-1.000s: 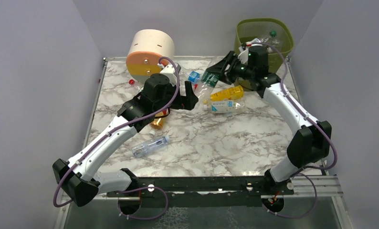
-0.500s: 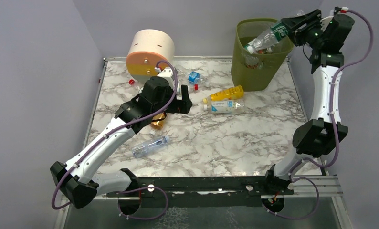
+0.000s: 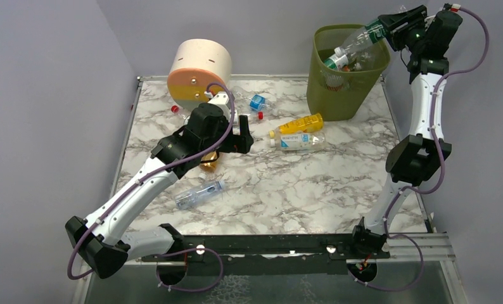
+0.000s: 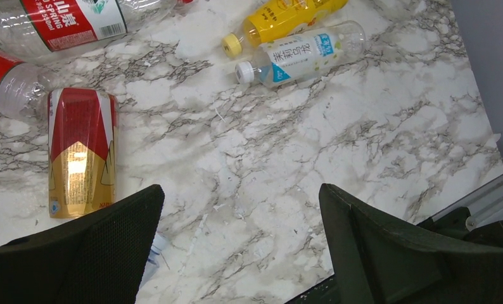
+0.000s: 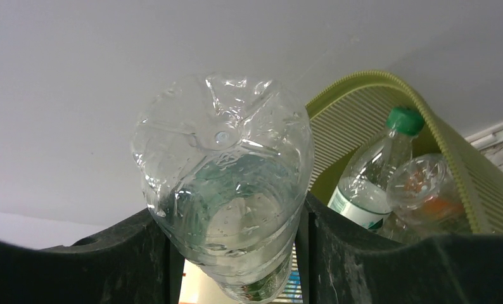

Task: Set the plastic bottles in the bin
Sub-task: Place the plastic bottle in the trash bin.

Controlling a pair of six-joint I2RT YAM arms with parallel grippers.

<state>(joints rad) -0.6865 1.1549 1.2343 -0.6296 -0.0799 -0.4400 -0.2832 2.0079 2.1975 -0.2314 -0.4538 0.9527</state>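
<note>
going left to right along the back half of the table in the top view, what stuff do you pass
round drawer box → small blue item → yellow bottle → bin. The clear bottle just in front of the yellow one spans the same stretch, so it is left out.

One olive-green bin [image 3: 347, 101]. One round cream, orange and yellow drawer box [image 3: 198, 69]. One marble table [image 3: 337, 190]. Nine plastic bottles can be counted. One is a raised clear bottle [image 3: 356, 43] over the bin's rim. Two are inside the bin: a green-capped bottle [image 5: 375, 171] and an upended clear bottle [image 5: 426, 187]; more may lie hidden beneath. Six lie on the table: one yellow bottle [image 3: 298, 123], one white-and-blue-labelled bottle [image 3: 298, 141], one clear bottle [image 3: 199, 194], two red-labelled bottles [image 4: 71, 19] [image 4: 2, 82] and one small blue-labelled bottle [image 3: 257, 101]. One red and gold can [image 4: 81, 152].
</note>
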